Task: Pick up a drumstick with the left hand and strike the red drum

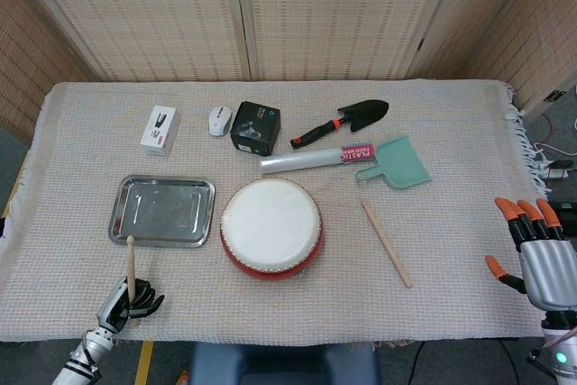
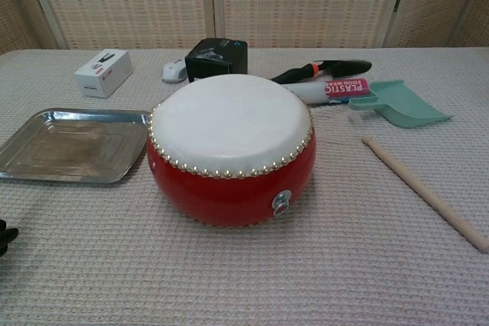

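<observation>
The red drum (image 1: 270, 227) with a white skin sits in the middle of the cloth-covered table, also large in the chest view as the red drum (image 2: 229, 150). My left hand (image 1: 126, 302) is at the table's near left corner and grips a wooden drumstick (image 1: 130, 263) that points away from me toward the tray. Only a dark sliver of the left hand (image 2: 4, 236) shows at the chest view's left edge. A second drumstick (image 1: 387, 243) lies right of the drum. My right hand (image 1: 539, 254) hangs off the table's right side, fingers spread, holding nothing.
A steel tray (image 1: 163, 211) lies left of the drum. Behind the drum are a white box (image 1: 160, 129), a mouse (image 1: 219, 120), a black box (image 1: 256, 126), a trowel (image 1: 343, 121), a plastic wrap roll (image 1: 315, 160) and a teal scoop (image 1: 394, 164).
</observation>
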Motion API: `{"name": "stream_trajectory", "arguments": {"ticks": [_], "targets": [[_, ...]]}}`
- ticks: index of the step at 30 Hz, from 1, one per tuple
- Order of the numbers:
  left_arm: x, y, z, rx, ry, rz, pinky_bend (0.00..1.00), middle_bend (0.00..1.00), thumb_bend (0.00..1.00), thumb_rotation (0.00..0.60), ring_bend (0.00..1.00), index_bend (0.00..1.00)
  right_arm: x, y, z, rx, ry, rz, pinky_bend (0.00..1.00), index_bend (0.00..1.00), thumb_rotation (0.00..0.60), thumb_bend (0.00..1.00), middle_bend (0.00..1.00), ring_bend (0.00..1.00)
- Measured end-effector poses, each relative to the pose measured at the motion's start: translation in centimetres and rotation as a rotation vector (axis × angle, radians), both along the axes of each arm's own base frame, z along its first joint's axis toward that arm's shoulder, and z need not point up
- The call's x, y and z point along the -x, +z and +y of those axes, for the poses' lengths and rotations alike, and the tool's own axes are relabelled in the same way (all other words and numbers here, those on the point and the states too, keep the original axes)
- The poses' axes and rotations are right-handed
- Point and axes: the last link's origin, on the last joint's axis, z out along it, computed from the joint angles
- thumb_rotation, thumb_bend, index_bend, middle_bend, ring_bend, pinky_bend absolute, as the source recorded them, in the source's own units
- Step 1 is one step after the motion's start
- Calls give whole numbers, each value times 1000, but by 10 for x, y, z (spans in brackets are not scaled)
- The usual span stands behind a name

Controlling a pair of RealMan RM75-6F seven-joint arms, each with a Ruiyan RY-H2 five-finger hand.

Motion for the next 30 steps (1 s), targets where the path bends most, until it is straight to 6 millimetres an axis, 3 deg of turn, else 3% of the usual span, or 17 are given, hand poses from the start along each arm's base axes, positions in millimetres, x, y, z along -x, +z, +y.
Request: {"name": "stream_trajectory", "arguments": {"ticks": [8,14,23,30], "targets": [[-3,2,4,-63,0,26,1000,1000,595,600,1000,1000,0,0,0,2,3,-2,33,91,600,247,132,0],[-10,13,17,-127,-70,118,1000,1000,600,600,1000,1000,-1,3,-2,11,17,3,33,91,600,247,132,0],[-31,47,62,-344,-298,552,1000,1000,600,600,1000,1000,-3,10,-9,29,43,13,33,91,600,247,132,0],[-69,65,105,-532,-504,976,1000,1000,601,600,1000,1000,-2,11,-13,24,51,9,34,91,600,247,132,0]]}}
